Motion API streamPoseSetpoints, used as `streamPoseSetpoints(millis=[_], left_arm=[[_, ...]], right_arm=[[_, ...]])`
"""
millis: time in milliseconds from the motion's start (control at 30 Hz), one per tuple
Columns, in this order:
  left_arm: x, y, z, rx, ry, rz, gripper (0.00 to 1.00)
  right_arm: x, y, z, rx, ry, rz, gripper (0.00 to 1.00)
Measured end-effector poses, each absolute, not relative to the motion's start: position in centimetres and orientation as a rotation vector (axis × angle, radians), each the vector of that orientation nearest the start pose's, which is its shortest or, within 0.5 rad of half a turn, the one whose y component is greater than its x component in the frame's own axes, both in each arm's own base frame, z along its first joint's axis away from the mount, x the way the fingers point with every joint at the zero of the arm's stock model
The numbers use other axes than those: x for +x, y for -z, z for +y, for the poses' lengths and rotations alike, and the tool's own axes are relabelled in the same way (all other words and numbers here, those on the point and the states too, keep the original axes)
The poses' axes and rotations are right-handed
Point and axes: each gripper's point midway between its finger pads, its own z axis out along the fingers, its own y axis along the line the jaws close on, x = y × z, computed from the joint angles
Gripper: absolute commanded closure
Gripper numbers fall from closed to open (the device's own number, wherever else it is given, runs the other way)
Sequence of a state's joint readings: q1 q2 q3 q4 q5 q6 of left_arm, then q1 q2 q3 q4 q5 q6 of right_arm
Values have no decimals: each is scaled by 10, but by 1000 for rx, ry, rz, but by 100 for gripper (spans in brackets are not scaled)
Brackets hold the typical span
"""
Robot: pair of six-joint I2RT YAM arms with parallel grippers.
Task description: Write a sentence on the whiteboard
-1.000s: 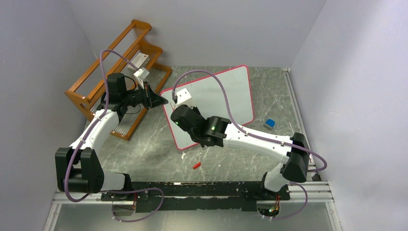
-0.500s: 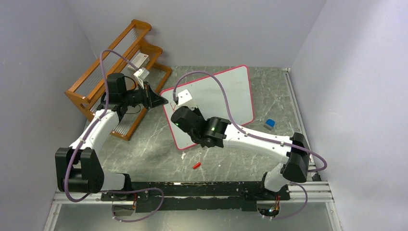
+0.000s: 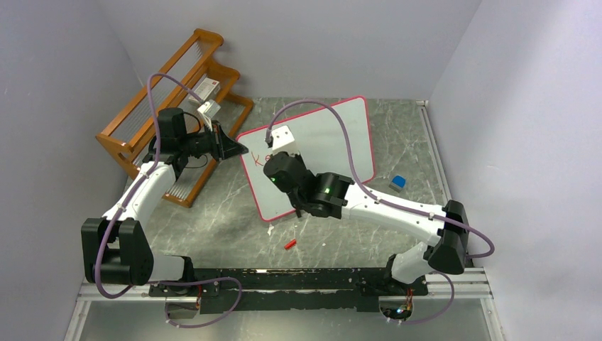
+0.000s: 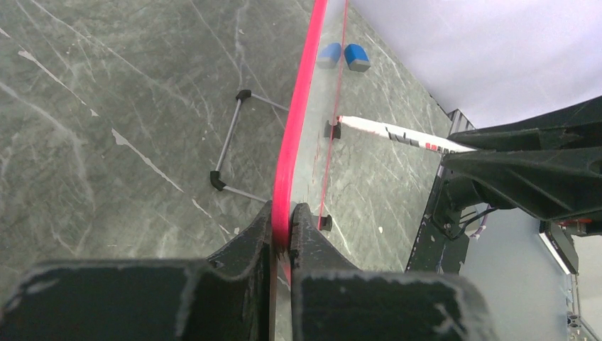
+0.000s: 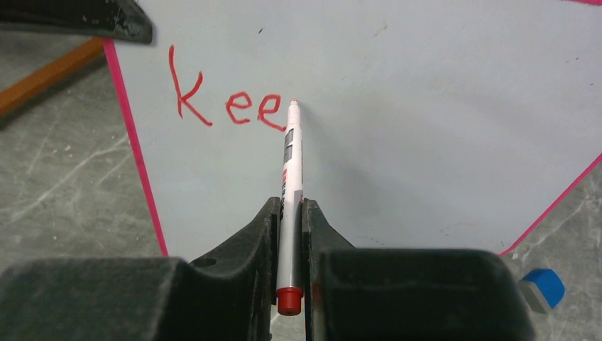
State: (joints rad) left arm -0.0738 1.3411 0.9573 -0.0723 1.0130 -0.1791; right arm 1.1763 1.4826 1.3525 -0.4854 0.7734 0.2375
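Note:
The whiteboard (image 3: 337,138) stands tilted on the table, white with a thin red-pink frame. My left gripper (image 3: 239,149) is shut on its left frame edge (image 4: 282,227). My right gripper (image 5: 289,213) is shut on a white marker (image 5: 291,170) with a red end; it also shows in the left wrist view (image 4: 397,133). The marker tip is a little off the board just right of the sentence (image 5: 227,99), which reads "Kee" in red. In the top view the sentence (image 3: 260,157) shows partly beside my right gripper (image 3: 284,153).
A wooden rack (image 3: 163,114) stands at the back left, behind my left arm. A blue eraser (image 3: 398,183) lies right of the board. A small red cap (image 3: 289,244) lies on the table in front of the board. The board's wire foot (image 4: 231,142) rests on the table.
My right gripper has moved to the right along the board with the marker, and red letters now show at its left in the top view. The left arm has not moved.

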Motion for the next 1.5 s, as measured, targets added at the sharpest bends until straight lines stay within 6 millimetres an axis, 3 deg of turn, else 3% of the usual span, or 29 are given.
streamPoseSetpoints(millis=[900,1500], left_arm=[[324,-227,-177,546,1177,1904,95],[324,-227,-177,547,1177,1904,95]], right_arm=[[268,-244,320,-516,-54,1947,100],[258,-228,313,-539,-49,2018,100]])
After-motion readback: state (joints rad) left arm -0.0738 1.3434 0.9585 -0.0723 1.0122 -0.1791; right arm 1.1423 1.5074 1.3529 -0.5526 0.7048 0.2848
